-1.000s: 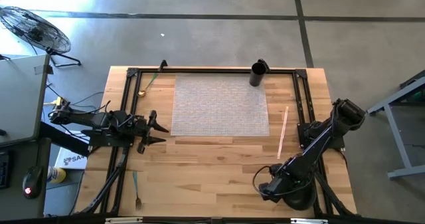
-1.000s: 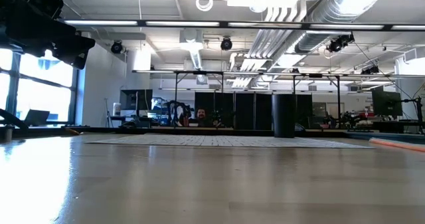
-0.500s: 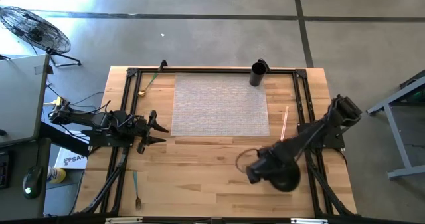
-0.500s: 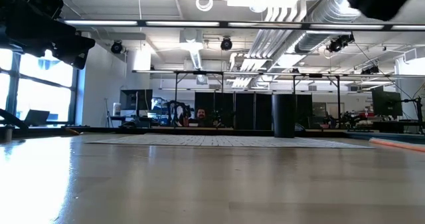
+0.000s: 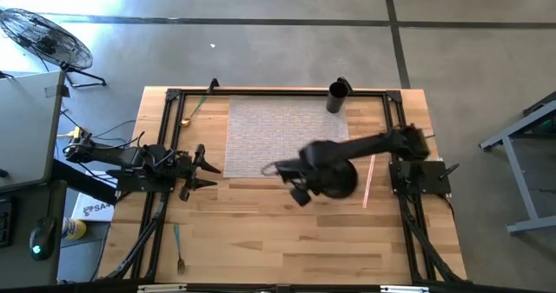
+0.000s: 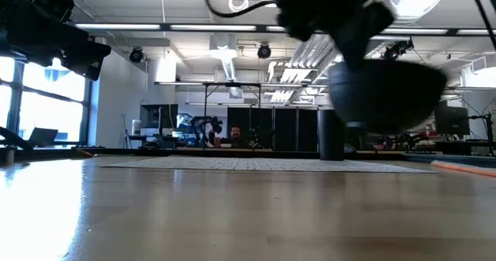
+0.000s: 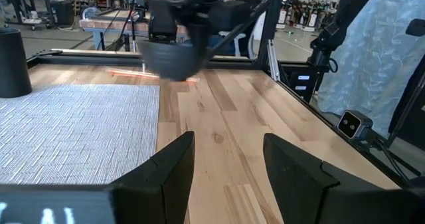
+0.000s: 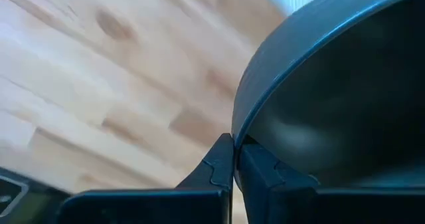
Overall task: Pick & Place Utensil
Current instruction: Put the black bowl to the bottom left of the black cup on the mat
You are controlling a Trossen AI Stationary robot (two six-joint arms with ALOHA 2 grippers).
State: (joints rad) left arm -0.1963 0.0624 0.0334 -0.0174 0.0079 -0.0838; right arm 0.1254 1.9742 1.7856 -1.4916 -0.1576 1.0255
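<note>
The right end effector (image 5: 300, 187) is clamped on the rim of a dark bowl (image 5: 334, 178), its two fingers (image 8: 222, 164) pressed together over the bowl's edge in the right wrist view. It holds the bowl in the air above the wooden worktop (image 5: 261, 232), over the near right corner of the grey woven placemat (image 5: 287, 136). In the low view the bowl (image 6: 384, 94) hangs well clear of the surface.

A pink straw (image 5: 369, 173) lies on the worktop just right of the bowl. A black cup (image 5: 337, 96) stands at the mat's far right corner. A gold spoon (image 5: 193, 109) lies near the far left corner, and a teal-handled fork (image 5: 178, 249) near the front left edge.

The left end effector (image 5: 207, 169) waits beside the mat's left edge, fingers (image 7: 172, 171) apart.
</note>
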